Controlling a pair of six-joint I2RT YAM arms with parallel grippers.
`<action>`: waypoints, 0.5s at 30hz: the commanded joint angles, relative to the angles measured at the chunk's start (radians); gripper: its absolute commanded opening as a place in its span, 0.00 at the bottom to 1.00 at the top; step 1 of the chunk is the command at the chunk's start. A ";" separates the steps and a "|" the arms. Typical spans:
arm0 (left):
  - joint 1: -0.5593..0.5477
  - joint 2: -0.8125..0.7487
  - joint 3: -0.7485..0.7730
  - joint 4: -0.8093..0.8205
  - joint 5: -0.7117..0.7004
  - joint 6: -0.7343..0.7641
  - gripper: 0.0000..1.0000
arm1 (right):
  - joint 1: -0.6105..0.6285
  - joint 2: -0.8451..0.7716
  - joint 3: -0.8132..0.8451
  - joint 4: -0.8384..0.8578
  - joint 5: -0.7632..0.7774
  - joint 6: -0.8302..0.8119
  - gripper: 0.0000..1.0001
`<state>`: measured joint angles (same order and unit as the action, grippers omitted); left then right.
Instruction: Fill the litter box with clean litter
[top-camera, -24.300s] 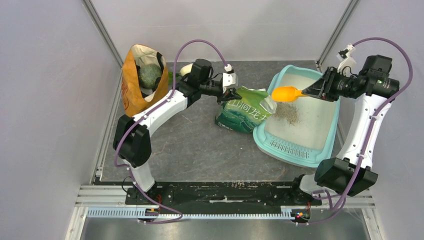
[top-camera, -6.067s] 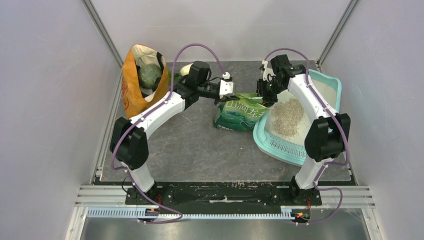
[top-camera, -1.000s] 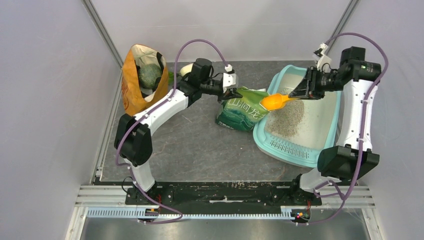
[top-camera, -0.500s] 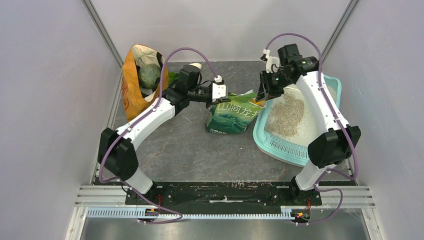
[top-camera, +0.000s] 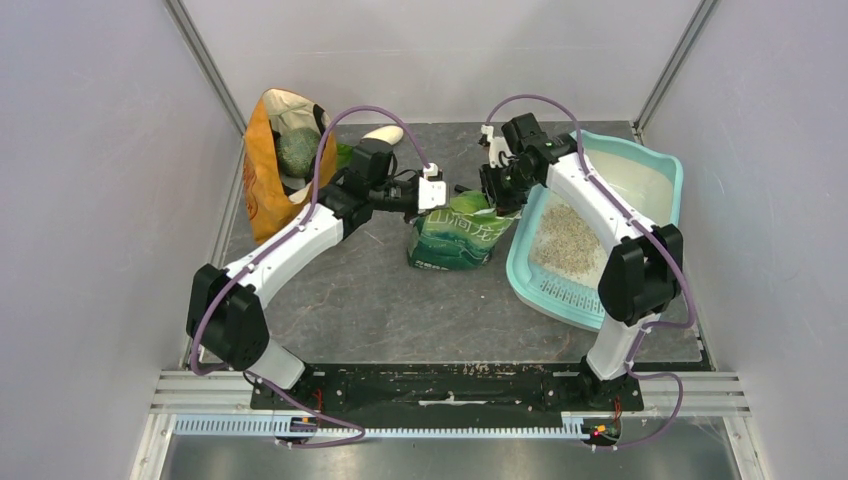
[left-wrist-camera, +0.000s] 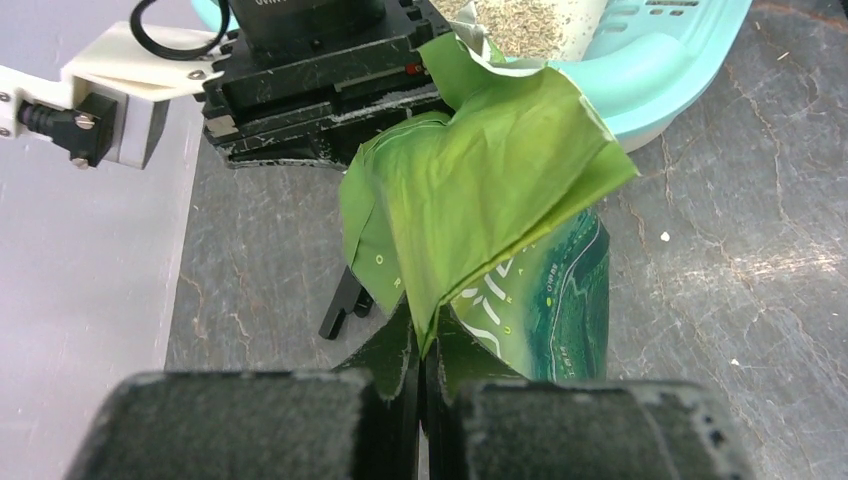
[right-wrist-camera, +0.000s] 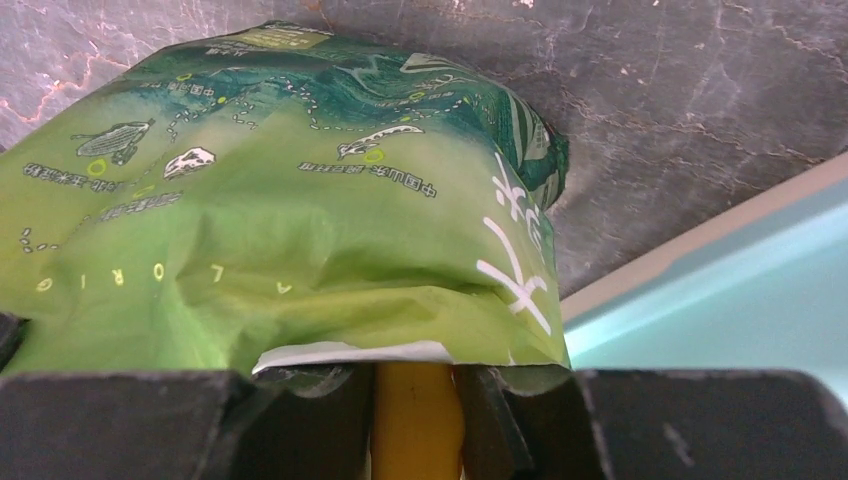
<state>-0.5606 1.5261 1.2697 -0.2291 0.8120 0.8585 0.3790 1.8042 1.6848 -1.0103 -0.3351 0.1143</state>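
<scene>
**Overhead view.** My left gripper (top-camera: 447, 192) and right gripper (top-camera: 497, 193) meet over the green bag (top-camera: 450, 232). The bag stands on the grey table (top-camera: 380, 300), just left of the litter box (top-camera: 662, 165). The box lies at the right of the table, its slotted end toward the arm bases. A patch of litter (top-camera: 563, 232) covers the middle of its floor, and the far part is bare. An orange cloth bag (top-camera: 262, 175) stands at the far left, well apart.

**Left wrist view.** My left jaws are pressed together on a fold of the green bag's top edge, with the flap raised above them. The right wrist sits just beyond.

**Right wrist view.** My right jaws are clamped on the orange-yellow scoop handle (right-wrist-camera: 416, 415), which runs in under the bag's open lip. I cannot see the scoop's bowl.
</scene>
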 joint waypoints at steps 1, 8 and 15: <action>-0.007 -0.061 0.012 0.168 0.058 0.036 0.02 | 0.014 0.065 -0.095 0.124 -0.006 0.048 0.00; -0.007 -0.050 -0.032 0.187 0.049 -0.001 0.02 | 0.005 0.034 -0.191 0.318 -0.276 0.100 0.00; -0.007 -0.044 -0.112 0.269 0.050 -0.062 0.02 | -0.006 0.039 -0.279 0.515 -0.484 0.157 0.00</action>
<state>-0.5507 1.5181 1.1786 -0.1123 0.7902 0.8337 0.3462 1.8122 1.4681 -0.6704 -0.6106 0.2043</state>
